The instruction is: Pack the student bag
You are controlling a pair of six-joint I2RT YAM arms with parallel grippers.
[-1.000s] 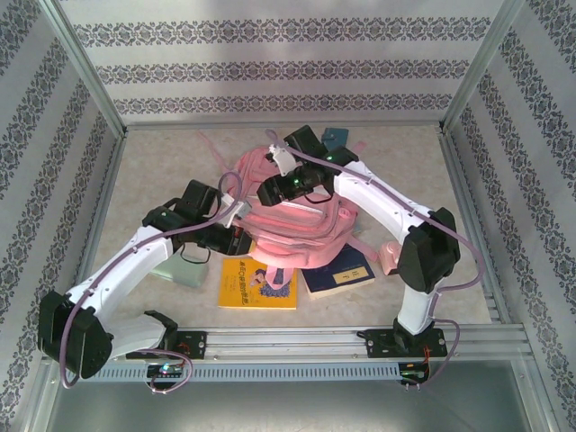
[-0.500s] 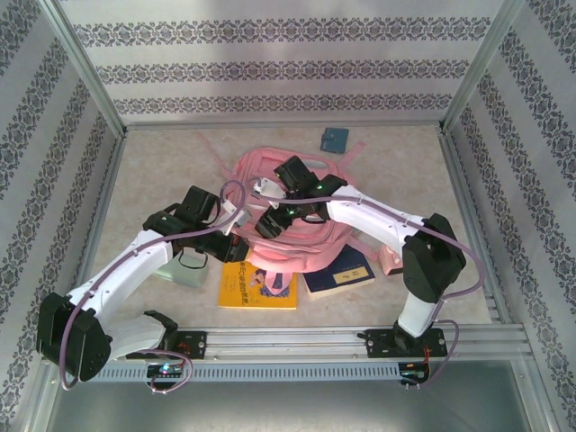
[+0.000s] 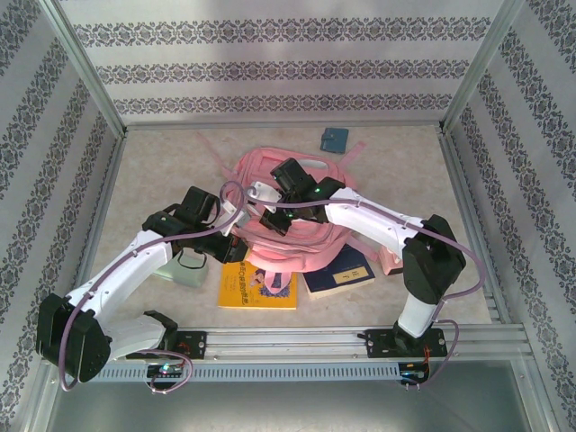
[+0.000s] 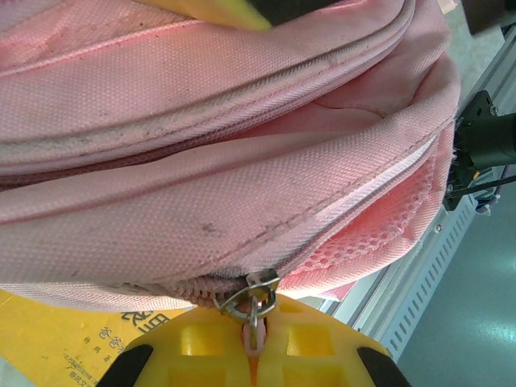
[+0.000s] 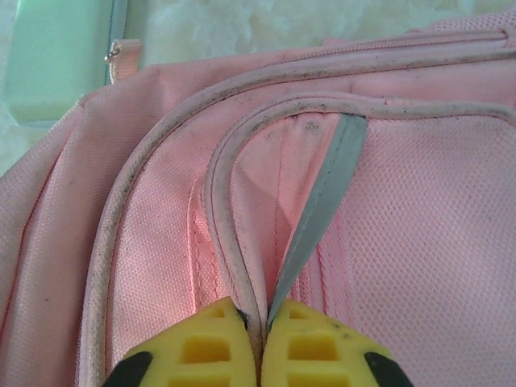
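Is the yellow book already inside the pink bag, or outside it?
Outside. The yellow book lies flat on the table, at the near edge of the student bag, its cover showing.

top: above-behind, looking down on table (image 3: 162, 162) | wrists: close-up on student bag (image 3: 297, 254) | shared: bag

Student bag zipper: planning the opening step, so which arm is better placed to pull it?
Left. The left gripper is shut on the zipper pull of the student bag; the right gripper pinches its piping.
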